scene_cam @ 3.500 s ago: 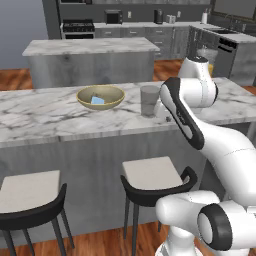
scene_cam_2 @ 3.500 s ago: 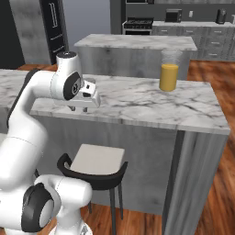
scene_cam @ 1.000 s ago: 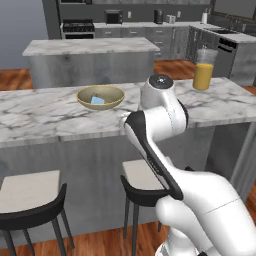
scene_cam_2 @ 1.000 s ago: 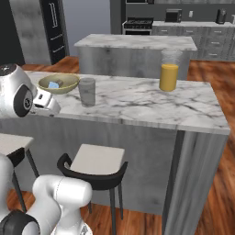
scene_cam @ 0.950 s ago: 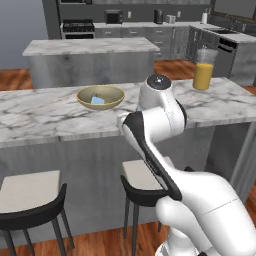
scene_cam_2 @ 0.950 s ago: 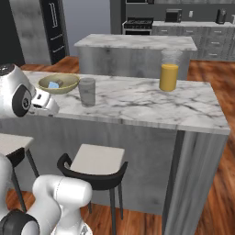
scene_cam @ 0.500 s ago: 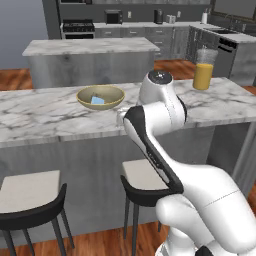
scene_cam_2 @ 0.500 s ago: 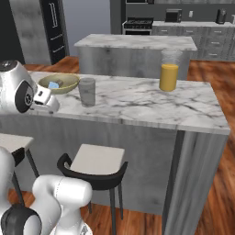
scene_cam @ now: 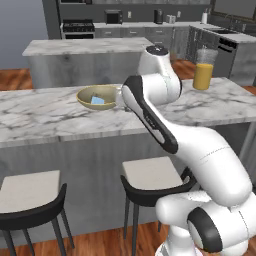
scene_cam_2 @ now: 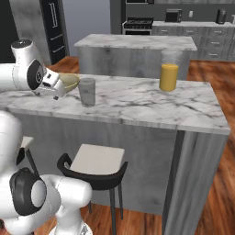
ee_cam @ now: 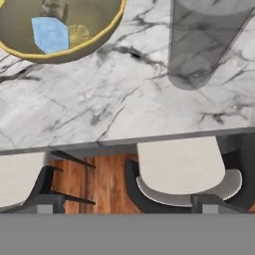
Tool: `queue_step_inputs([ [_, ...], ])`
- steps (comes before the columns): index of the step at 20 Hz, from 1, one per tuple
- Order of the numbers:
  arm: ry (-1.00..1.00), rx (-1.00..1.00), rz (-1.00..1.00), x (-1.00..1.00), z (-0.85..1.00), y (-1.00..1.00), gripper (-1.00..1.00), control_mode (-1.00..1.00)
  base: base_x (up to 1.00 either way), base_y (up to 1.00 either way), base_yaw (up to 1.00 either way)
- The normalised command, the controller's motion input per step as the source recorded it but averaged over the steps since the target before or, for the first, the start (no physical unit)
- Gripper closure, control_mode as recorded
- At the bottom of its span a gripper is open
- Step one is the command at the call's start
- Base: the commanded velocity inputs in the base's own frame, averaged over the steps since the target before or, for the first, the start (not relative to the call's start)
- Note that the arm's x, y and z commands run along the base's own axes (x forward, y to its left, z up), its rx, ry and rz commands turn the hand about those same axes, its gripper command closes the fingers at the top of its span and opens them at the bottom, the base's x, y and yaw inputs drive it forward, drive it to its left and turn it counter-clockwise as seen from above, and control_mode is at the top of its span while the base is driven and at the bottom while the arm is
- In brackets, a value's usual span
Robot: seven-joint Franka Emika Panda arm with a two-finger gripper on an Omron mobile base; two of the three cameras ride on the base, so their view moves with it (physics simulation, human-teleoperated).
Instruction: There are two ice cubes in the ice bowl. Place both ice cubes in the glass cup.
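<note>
The marble counter (scene_cam: pixel 45 117) ran across the kitchen, two stools (scene_cam: pixel 155 175) under its near edge. The white arm (scene_cam: pixel 165 130) rose from the base, bent back over the counter's front edge, its hand looking down between bowl and cup. The juice glass (scene_cam_2: pixel 168 70) stood well apart, toward the counter's far end. The glass cup (scene_cam_2: pixel 86 92) stood upright near the ice bowl (scene_cam: pixel 97 97), apart from it. Two ice cubes (ee_cam: pixel 50 35) lay inside the bowl. The gripper (scene_cam_2: pixel 56 87) hovered just beside the bowl, jaws spread wide, holding nothing.
</note>
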Motion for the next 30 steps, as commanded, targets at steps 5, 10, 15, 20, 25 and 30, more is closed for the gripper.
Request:
queue_step_inputs([
  [5,0.19,0.03,0.00,0.74,0.25,0.20,-1.00,-1.00,0.00,0.00,0.00],
  [10,0.12,0.08,0.00,0.49,0.11,0.20,-1.00,-1.00,0.00,0.00,0.00],
  [15,0.01,0.03,0.00,0.18,0.00,0.16,-1.00,-1.00,0.00,0.00,0.00],
  [20,0.03,0.00,0.00,0.26,-0.01,0.32,-1.00,-1.00,0.00,0.00,0.00],
  [25,0.04,0.02,0.00,0.34,-0.03,0.28,-1.00,-1.00,0.00,0.00,0.00],
  [30,0.01,0.01,0.00,0.13,-0.15,0.07,-1.00,-1.00,0.00,0.00,0.00],
])
